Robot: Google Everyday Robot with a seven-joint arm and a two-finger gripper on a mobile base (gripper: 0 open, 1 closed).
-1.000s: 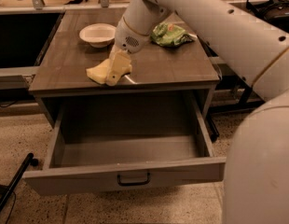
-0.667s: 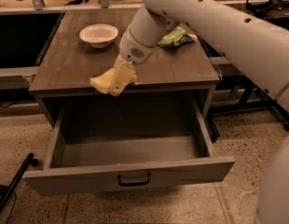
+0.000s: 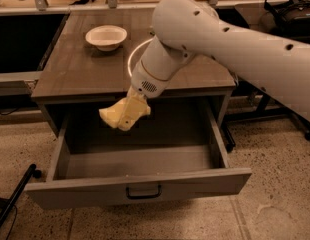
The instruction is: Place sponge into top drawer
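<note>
The end effector point(image 3: 132, 104), clamped on the pale yellow sponge point(image 3: 124, 115), holds it in the air over the left half of the open top drawer point(image 3: 95, 191), so seemingly only lowering and release are left.

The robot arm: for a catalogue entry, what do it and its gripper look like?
The arm is a thick, smooth, off-white tube with rounded joints, small dark dots along its shell and a dotted vent patch near the wrist. A thin pale loop, maybe a cable, curves beside it. The gripper, over the drawer, is partly hidden by the sponge.
</note>
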